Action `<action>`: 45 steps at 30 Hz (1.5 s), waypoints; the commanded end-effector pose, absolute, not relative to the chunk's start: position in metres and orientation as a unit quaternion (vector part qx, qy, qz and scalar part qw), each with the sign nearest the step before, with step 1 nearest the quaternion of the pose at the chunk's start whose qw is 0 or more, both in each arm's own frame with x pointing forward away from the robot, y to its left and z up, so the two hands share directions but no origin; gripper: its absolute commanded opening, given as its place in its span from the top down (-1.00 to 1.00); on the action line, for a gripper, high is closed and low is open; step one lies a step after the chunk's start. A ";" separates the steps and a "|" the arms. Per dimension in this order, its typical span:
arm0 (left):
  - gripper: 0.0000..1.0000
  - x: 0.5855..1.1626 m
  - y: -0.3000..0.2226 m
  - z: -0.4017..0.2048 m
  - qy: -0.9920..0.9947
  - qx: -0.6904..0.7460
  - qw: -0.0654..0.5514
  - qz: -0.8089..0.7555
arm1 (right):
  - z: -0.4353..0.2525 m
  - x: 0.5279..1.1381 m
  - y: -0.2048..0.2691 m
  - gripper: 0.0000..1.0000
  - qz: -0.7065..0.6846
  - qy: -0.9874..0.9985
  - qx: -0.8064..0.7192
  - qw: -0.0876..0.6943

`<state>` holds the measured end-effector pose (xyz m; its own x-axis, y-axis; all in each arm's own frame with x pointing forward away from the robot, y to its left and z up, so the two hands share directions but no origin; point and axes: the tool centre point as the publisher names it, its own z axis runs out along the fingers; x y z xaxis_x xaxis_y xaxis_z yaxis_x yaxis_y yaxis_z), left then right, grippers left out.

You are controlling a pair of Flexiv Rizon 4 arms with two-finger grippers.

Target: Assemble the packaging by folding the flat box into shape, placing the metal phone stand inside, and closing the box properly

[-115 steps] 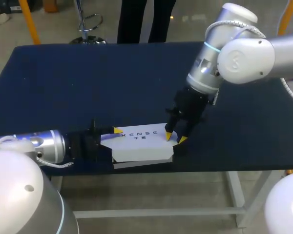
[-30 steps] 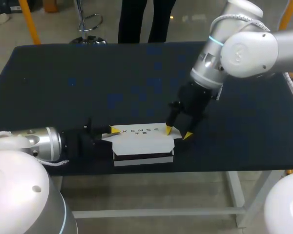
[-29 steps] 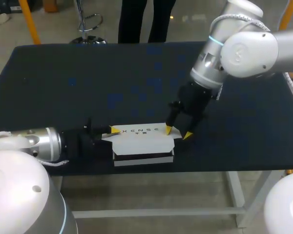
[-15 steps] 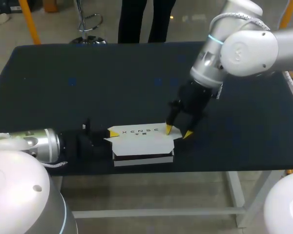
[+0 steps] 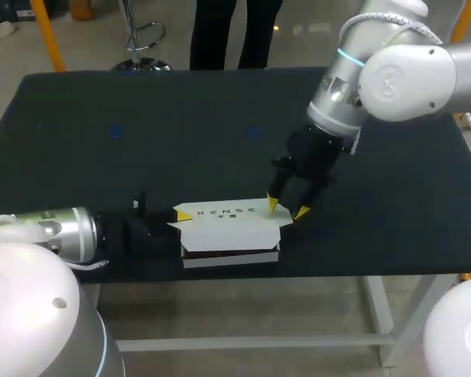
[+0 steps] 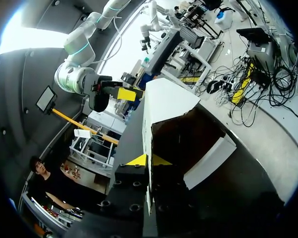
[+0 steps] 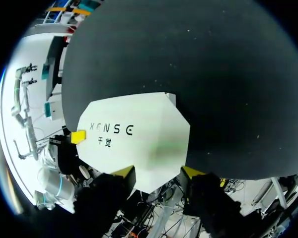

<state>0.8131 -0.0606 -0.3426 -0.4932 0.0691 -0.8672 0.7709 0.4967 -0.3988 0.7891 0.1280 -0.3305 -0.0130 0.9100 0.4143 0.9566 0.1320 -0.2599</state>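
1. Nearest, the box [image 5: 229,234] lies close to the 6 o'clock edge of the surface [image 5: 220,126]. Its front wall faces that edge and its white lid [image 5: 231,220] lies over the top. A dark gap under the lid suggests it is not tucked home. Any shove toward 6 o'clock could slide the box over the edge.
2. At the box's 9 o'clock, the left tool [image 6: 150,159] has its fingers pressed together on the lid's edge, with the thin card pinched between the yellow tips. A pull or twist from here would likely crease or tear that card, or drag the whole box sideways.
3. At the box's 3 o'clock, the right tool [image 5: 287,209] has its fingers apart and grips nothing. One tip is at the lid's corner and the other is past it, over the surface. Pressing down this far off-centre could crush the corner or spring the lid up.
4. The phone stand is not visible, so sealing now may leave it out.
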 end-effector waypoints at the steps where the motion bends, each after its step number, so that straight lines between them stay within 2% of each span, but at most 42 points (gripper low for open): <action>1: 1.00 0.811 -0.061 -0.344 0.757 0.278 0.420 -0.416 | -0.340 0.795 0.137 -0.23 -0.034 -0.711 -0.654 0.256; 9: 1.00 0.808 -0.058 -0.341 0.757 0.280 0.424 -0.411 | -0.342 0.795 0.139 -0.22 -0.030 -0.710 -0.655 0.258; 11: 0.70 0.807 -0.056 -0.340 0.757 0.280 0.425 -0.411 | -0.341 0.795 0.139 -0.20 -0.030 -0.709 -0.655 0.258; 12: 0.67 0.807 -0.055 -0.340 0.756 0.279 0.426 -0.410 | -0.341 0.795 0.139 -0.20 -0.030 -0.709 -0.656 0.258; 16: 0.63 0.805 -0.051 -0.338 0.756 0.276 0.430 -0.409 | -0.341 0.795 0.139 -0.20 -0.029 -0.709 -0.656 0.257; 22: 0.43 0.802 -0.045 -0.337 0.759 0.274 0.433 -0.402 | -0.340 0.796 0.138 -0.22 -0.030 -0.707 -0.658 0.257; 28: 0.36 0.798 -0.040 -0.337 0.762 0.270 0.434 -0.397 | -0.339 0.797 0.137 -0.18 -0.031 -0.706 -0.659 0.257; 34: 0.15 0.789 -0.030 -0.335 0.781 0.270 0.418 -0.377 | -0.339 0.797 0.136 -0.18 -0.031 -0.707 -0.659 0.257; 38: 0.17 0.784 -0.017 -0.326 0.804 0.266 0.396 -0.355 | -0.340 0.797 0.136 -0.19 -0.032 -0.707 -0.657 0.259; 41: 0.06 0.781 -0.007 -0.317 0.826 0.260 0.369 -0.337 | -0.341 0.797 0.136 -0.20 -0.033 -0.707 -0.657 0.261; 42: 0.00 0.780 -0.004 -0.315 0.833 0.259 0.354 -0.336 | -0.341 0.797 0.136 -0.20 -0.034 -0.707 -0.657 0.262; 43: -0.16 0.779 0.000 -0.311 0.843 0.261 0.334 -0.332 | -0.342 0.797 0.136 -0.19 -0.034 -0.707 -0.656 0.262; 44: -0.49 0.779 0.003 -0.309 0.851 0.259 0.325 -0.321 | -0.343 0.797 0.135 -0.21 -0.034 -0.706 -0.656 0.263; 45: -0.94 0.779 0.005 -0.306 0.862 0.255 0.303 -0.315 | -0.343 0.796 0.135 -0.22 -0.034 -0.706 -0.656 0.264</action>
<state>0.7868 -0.0062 -0.3285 -0.5973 0.1452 -0.7888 0.6544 0.6569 -0.3746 0.7956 0.1366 -0.3417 -0.0001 0.9112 0.4120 0.9464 0.1332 -0.2944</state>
